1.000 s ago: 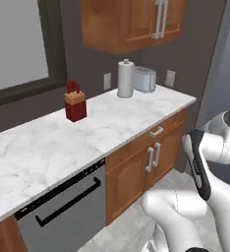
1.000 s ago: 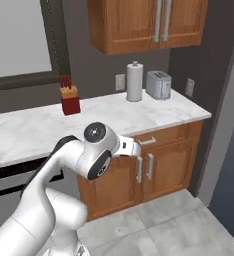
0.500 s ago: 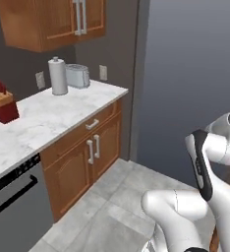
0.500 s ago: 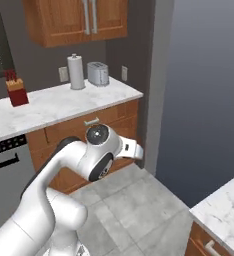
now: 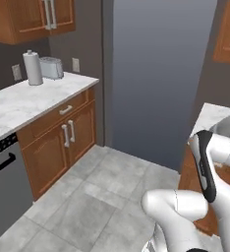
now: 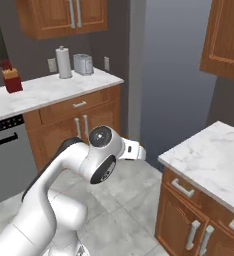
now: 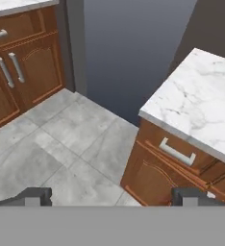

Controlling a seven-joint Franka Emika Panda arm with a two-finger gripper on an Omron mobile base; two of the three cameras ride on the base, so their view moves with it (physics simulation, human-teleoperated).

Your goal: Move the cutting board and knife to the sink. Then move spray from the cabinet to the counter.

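Locating: step in hand, by judgement, is finding the cutting board and knife; nothing of the task looks done.
Gripper: jaws spread about as wide as they go, nothing between them, nothing held.
Fingers: two dark tips low in the hand view, the left over bare tiled floor, the right in front of the near cabinet's door.
Counter: white marble, ahead of the fingers and to the right-tip side, bare where it shows; grey drawer handle just under its edge.
Second counter run: ahead on the left-tip side, farther off; carries a paper towel roll and a toaster.
Cabinet: wall unit above that second run, doors closed, well above finger level.
Cutting board, knife, sink: place relative to the fingers cannot be told.
Handling advice: keep the arm tucked and the jaws wide while the base comes round; stop square to the counter that bears the board, near enough for a level reach, and clear the drawer handles.
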